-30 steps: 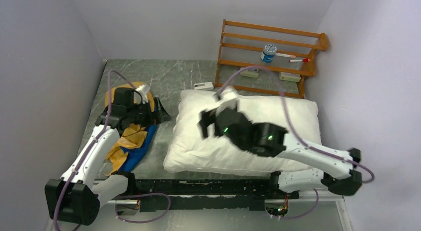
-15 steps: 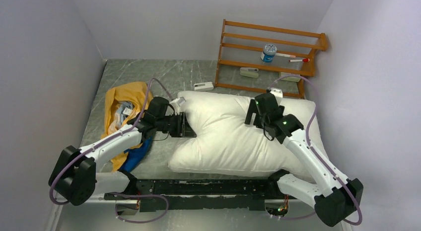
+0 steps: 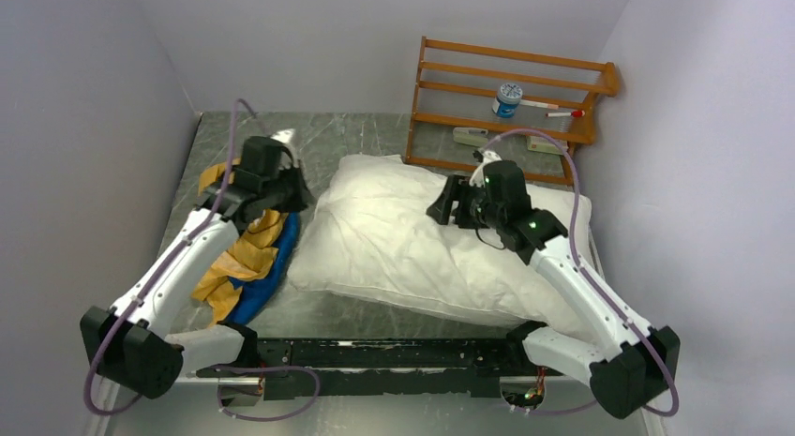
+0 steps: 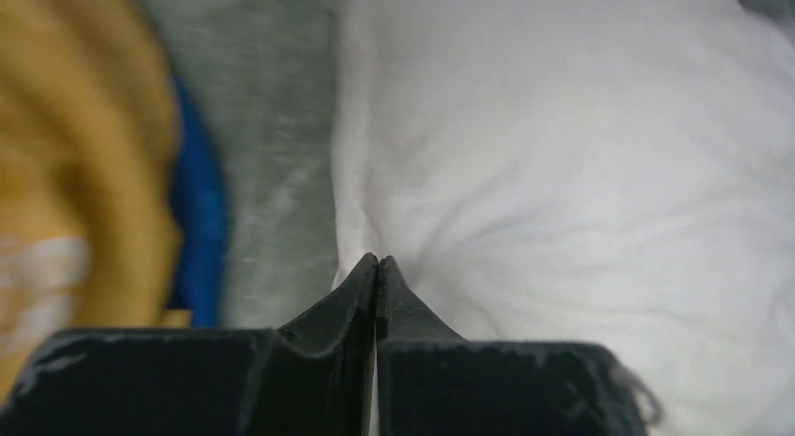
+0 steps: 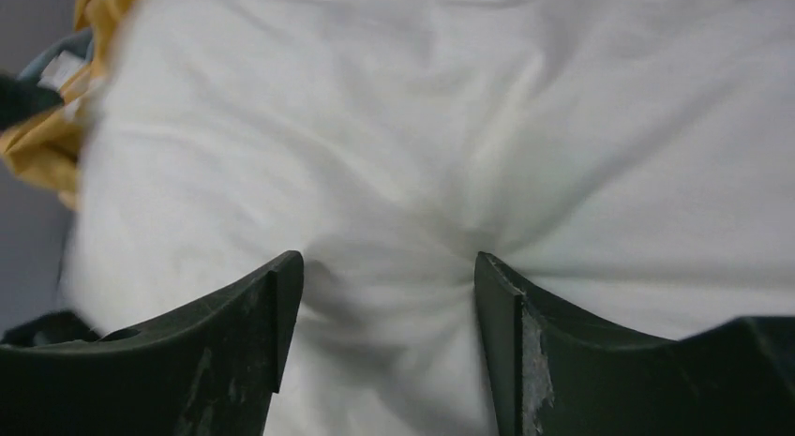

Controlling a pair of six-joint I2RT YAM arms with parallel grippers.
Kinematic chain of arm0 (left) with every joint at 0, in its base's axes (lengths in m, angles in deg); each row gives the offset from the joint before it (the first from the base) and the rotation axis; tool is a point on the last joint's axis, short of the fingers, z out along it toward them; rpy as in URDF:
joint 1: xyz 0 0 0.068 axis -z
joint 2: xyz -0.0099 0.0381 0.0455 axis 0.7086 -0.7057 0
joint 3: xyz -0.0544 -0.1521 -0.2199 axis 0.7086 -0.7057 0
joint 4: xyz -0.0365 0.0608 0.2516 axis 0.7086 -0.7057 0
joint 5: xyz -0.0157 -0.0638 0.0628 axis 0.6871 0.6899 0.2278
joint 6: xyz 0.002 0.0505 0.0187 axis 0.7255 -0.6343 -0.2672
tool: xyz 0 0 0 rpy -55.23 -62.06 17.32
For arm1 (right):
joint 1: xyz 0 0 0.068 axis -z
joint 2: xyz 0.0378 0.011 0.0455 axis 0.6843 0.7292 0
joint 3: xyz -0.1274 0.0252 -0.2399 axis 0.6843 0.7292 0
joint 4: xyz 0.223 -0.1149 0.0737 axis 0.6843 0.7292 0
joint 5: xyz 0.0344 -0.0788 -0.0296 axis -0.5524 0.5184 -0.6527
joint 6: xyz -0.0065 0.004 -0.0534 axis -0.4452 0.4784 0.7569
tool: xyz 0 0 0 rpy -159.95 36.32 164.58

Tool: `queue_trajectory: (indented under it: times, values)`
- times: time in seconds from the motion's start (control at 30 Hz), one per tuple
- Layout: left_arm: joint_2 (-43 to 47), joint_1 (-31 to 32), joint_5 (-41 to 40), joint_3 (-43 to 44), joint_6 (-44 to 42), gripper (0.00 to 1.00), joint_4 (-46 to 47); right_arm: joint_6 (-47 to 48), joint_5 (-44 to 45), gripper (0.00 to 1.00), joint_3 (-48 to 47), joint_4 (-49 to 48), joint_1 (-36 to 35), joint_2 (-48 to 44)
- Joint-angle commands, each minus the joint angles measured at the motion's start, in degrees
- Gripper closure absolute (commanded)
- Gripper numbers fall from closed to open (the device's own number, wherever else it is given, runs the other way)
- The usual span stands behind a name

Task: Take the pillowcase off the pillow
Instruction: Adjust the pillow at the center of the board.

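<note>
Pillow (image 3: 403, 253): big, white, puffy, still in its pillowcase, lies slanted in middle of grey table (image 3: 342, 136), top all wrinkled
Pillowcase (image 3: 246, 263): white, still on pillow; other cloth crumpled in heap just left of it, mostly orange-yellow, blue strip along side next to pillow
Left gripper (image 4: 377, 267): tips pressed together at pillow's left edge; wrinkles run up to tips, cannot tell if cloth is pinched
Right gripper (image 5: 384, 305): fingers wide apart, pushed down into pillow top, cloth puckered between them
</note>
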Motion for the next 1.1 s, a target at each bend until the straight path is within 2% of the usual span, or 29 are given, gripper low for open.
queue_trajectory:
  times: [0.0,0.07,0.13,0.23,0.27,0.3,0.33,0.37,0.4,0.43,0.57,0.6,0.67,0.73,0.77,0.8,0.87,0.9,0.97,1.0,1.07]
  values:
    - [5.3,-8.4,-9.0,0.1,-5.5,0.95,-4.2,4.5,-11.4,0.28,-6.3,3.2,-1.5,5.7]
    - [7.8,-8.5,-8.5,-3.0,-5.3,0.95,-4.5,5.6,-5.5,0.24,-9.4,7.1,-1.6,6.1]
    - [9.9,-8.5,-4.7,-7.1,-5.3,0.95,-2.3,5.8,6.8,0.20,-12.3,10.8,-1.6,5.1]
    - [10.8,-8.5,6.3,-9.6,-6.5,0.93,0.5,3.7,30.5,0.07,-15.9,18.0,-1.4,2.7]
    - [10.9,-8.5,9.5,-9.8,-6.6,0.77,1.9,3.6,36.8,0.03,-16.7,19.7,-1.2,2.0]
    - [10.9,-8.4,12.2,-9.9,-6.4,0.49,3.4,4.0,41.4,0.01,-17.1,21.2,-0.8,1.6]
    - [10.7,-8.4,14.7,-10.0,-6.1,0.27,5.1,4.4,45.1,0.00,-17.4,22.7,0.1,1.6]
    - [10.3,-8.4,17.7,-9.9,-5.8,0.12,6.8,4.8,46.9,0.00,-17.7,23.9,1.7,2.1]
    - [9.4,-8.5,19.7,-9.5,-5.5,0.05,8.1,5.2,46.7,0.00,-17.8,24.7,4.5,2.7]
    - [8.3,-8.4,22.0,-9.1,-5.2,0.03,9.4,5.4,44.9,0.00,-17.7,25.1,8.1,3.1]
    - [1.9,-8.2,32.3,-9.4,-4.1,0.03,14.5,6.2,31.4,0.00,-13.3,22.3,24.5,1.3]
    - [0.5,-7.6,34.3,-9.9,-4.1,0.03,15.7,6.5,27.7,0.00,-11.2,20.9,29.5,0.5]
    - [-2.1,-6.0,36.6,-11.4,-4.3,0.03,17.5,7.5,20.2,0.00,-6.7,18.8,33.8,-0.3]
    - [-4.5,-3.1,38.1,-12.9,-4.8,0.03,18.3,8.7,8.5,0.00,-2.5,17.3,34.5,0.9]
    - [-5.3,-1.4,38.2,-13.5,-5.1,0.03,18.4,9.4,0.7,0.04,-0.6,16.5,34.4,1.8]
    - [-5.9,0.0,37.8,-13.8,-5.4,0.09,18.1,9.8,-6.7,0.10,1.6,15.1,34.4,2.5]
    - [-5.8,1.6,35.5,-14.3,-5.0,0.37,18.4,9.2,-19.9,0.24,4.9,12.0,33.7,2.7]
    - [-5.1,1.7,33.9,-14.5,-4.2,0.53,18.6,7.4,-21.4,0.28,5.0,11.4,32.5,2.6]
    - [-2.9,1.7,29.3,-14.0,-3.3,0.83,17.8,4.2,-19.1,0.42,4.2,9.5,28.2,1.8]
    - [-1.7,1.7,25.7,-13.0,-3.1,0.94,16.6,3.2,-18.3,0.45,3.6,8.2,25.4,1.8]
    - [0.6,1.6,19.0,-10.8,-3.5,0.95,13.4,1.6,-18.0,0.50,1.7,6.0,19.5,3.3]
